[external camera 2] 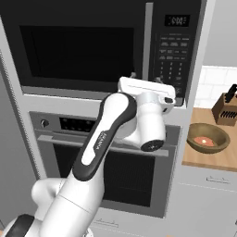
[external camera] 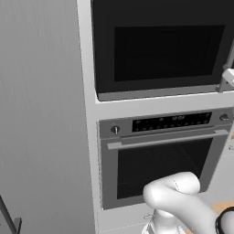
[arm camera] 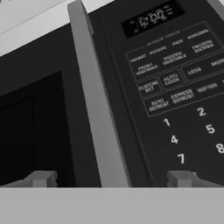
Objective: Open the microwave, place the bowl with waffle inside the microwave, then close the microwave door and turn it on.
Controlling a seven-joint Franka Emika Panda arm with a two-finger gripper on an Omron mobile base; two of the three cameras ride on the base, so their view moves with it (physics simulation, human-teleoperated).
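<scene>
Base views flanking the arm — both on the microwave front (oven below); hand view close at its handle.

The microwave panel display reads 12:00. Legible pads: CUSTOM SET, AUTO COOK, AUTO DEFROST, EXPRESS DEFROST, SOFTEN, LESS; digits 1, 2, 4, 5, 7, 8. Other pad labels are too blurred.

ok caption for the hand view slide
Open gripper straddling the closed microwave door handle, beside the keypad.
</scene>
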